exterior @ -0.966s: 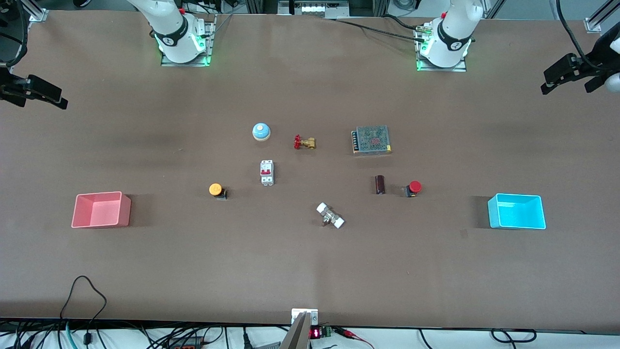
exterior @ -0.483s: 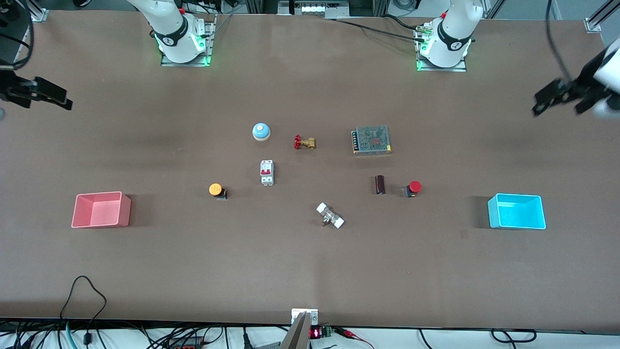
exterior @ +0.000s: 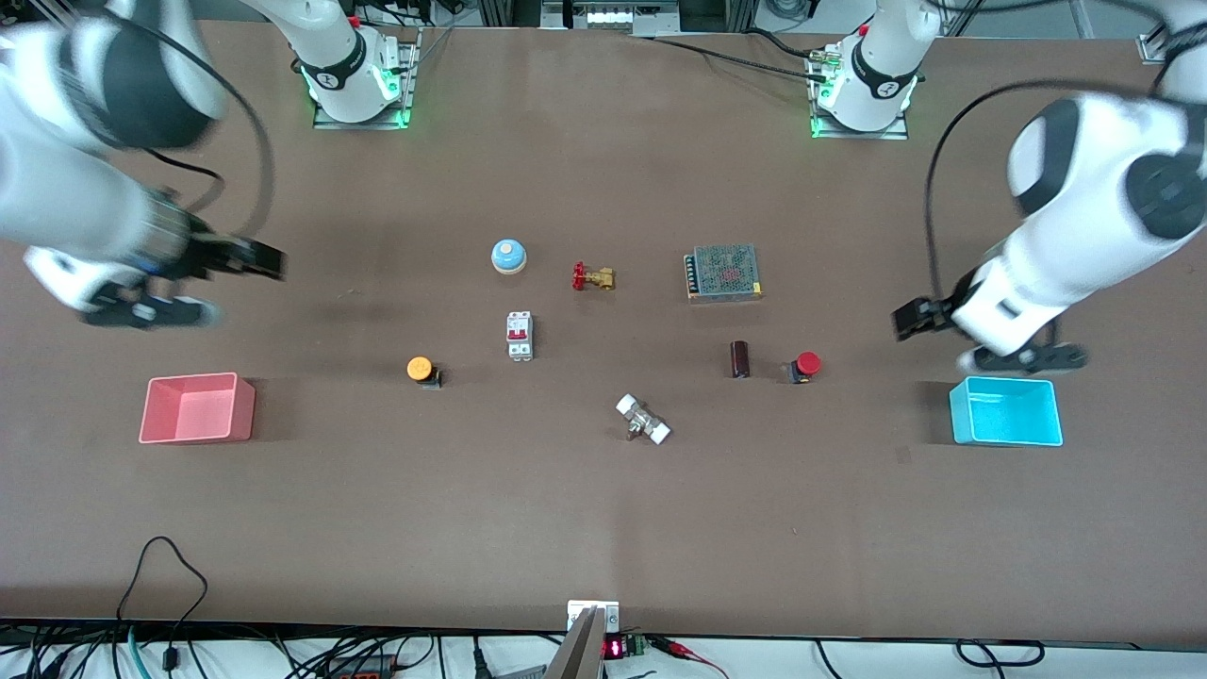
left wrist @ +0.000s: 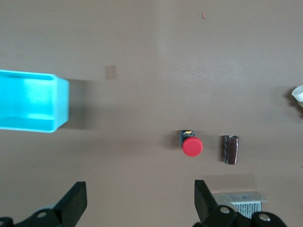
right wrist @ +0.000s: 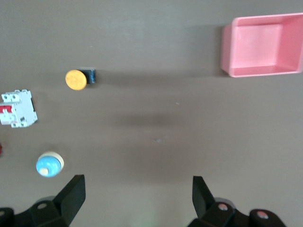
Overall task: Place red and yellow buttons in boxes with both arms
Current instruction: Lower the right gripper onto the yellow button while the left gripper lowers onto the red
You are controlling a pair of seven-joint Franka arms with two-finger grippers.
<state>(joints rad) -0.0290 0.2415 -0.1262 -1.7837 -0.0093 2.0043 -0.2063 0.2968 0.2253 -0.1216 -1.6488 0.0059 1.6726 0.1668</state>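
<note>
1. The brown worktop (exterior: 603,528) carries everything, and my two arms hang over its two ends.
2. My left arm (exterior: 1084,226) reaches in over the left arm's end of the worktop, above bare surface between the red button and the cyan box.
3. My right arm (exterior: 85,160) hangs over the right arm's end of the worktop, above bare surface and farther from the front camera than the pink box.
4. The cyan box (exterior: 1005,411) sits at the left arm's end, open side up and with nothing in it; the left wrist view shows it too.
5. The pink box (exterior: 196,407) sits at the right arm's end, likewise with nothing inside.
6. My left end effector (left wrist: 137,201) has its fingers spread wide and holds nothing.
7. My right end effector (right wrist: 137,196) is also spread wide with nothing between its fingers.
8. The red button (exterior: 804,366) stands on the worktop just beside a dark cylinder (exterior: 740,359), well apart from the cyan box.
9. The yellow button (exterior: 422,370) stands on the worktop near a white circuit breaker (exterior: 520,335), well apart from the pink box.
10. A blue-and-white bell (exterior: 508,256) sits farther from the front camera than the breaker.
</note>
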